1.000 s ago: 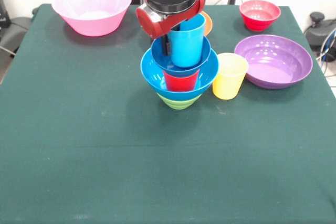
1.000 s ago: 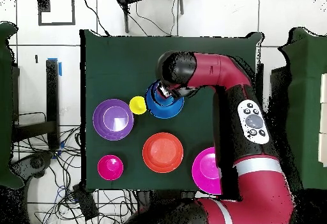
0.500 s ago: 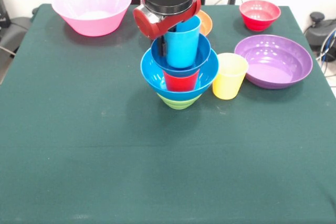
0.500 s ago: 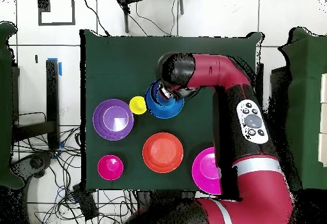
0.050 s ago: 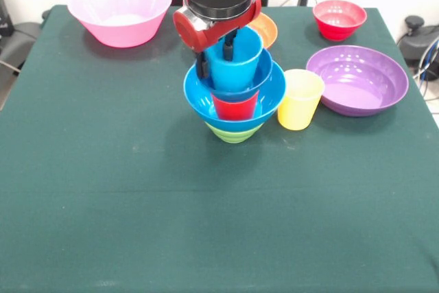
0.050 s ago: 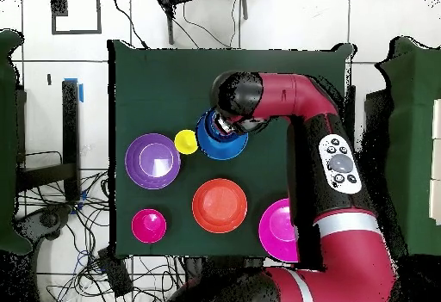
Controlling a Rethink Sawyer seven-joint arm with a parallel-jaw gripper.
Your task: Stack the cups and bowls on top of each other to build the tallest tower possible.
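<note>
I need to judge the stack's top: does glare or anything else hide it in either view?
Front view: even light, soft sheen on the purple bowl, no glare on the sky-blue cup; the gripper straddles its rim. Overhead view: the arm covers the tower's top.

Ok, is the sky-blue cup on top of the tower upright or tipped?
Tipped slightly. In the front view the sky-blue cup leans, its rim uneven, and the gripper has one finger inside it and one outside.
</note>
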